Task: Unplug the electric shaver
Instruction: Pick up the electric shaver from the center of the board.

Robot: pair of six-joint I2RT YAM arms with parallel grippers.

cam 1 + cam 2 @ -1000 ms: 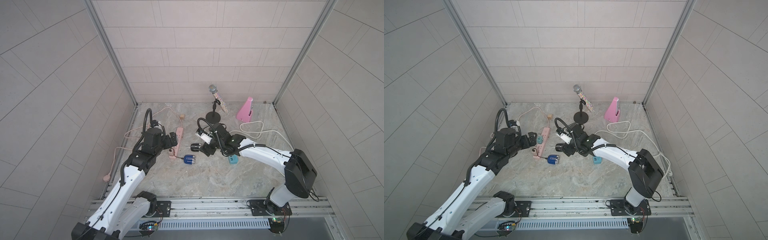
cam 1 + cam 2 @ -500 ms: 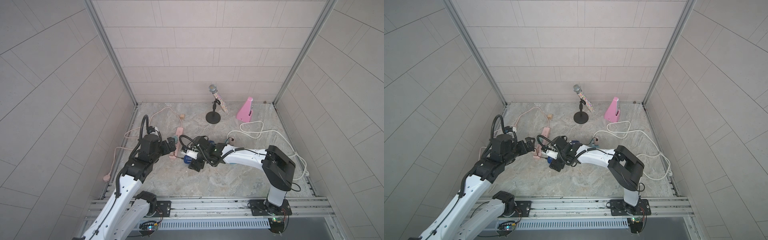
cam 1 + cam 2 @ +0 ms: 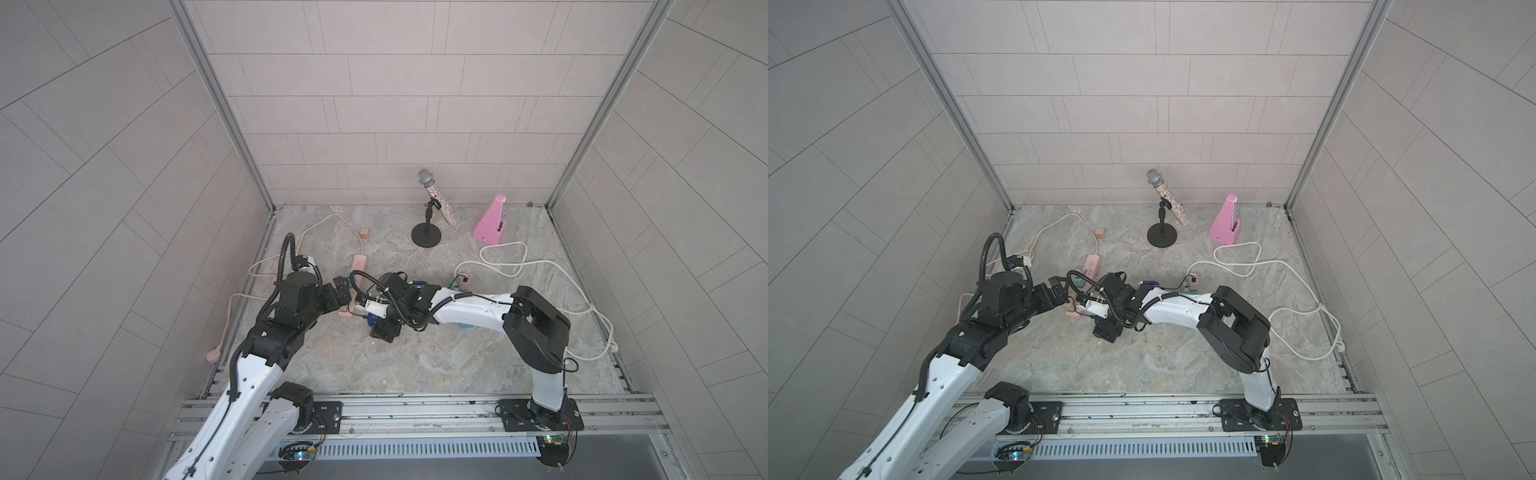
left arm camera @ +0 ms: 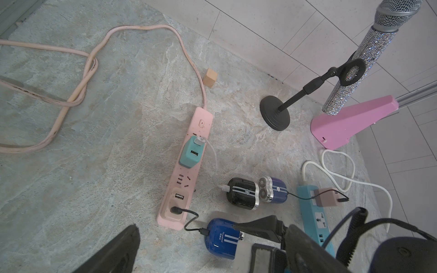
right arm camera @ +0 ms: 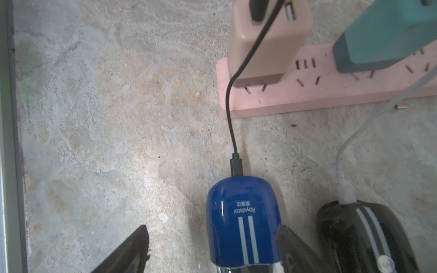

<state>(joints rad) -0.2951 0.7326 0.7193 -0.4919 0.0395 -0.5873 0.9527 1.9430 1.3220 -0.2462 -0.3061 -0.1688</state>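
The left gripper is hovering with its jaws spread fully and carrying nothing, at about nine o'clock from the near end of the long pink plastic power strip in both top views. A beige block-shaped charging adapter is sitting in that end of the strip. A thin black cable is running from it to a small black connector, which is plugging into the glossy dark-blue rounded electric shaver. The shaver is lying flat on the stone-patterned floor, at about four o'clock from the strip's near end. The right gripper is straddling it with jaws standing wide and grasping nothing. One finger is sitting close against the shaver's side, and whether it is touching cannot be judged. A glossy black shaver on a white lead is lying just beside.

The robot is seemingly setting up its grasp on the blue shaver. Next, the right claw is probably needing to close squarely on the body while the left pinches the connector and draws it straight out toward the strip, without dragging the adapter.
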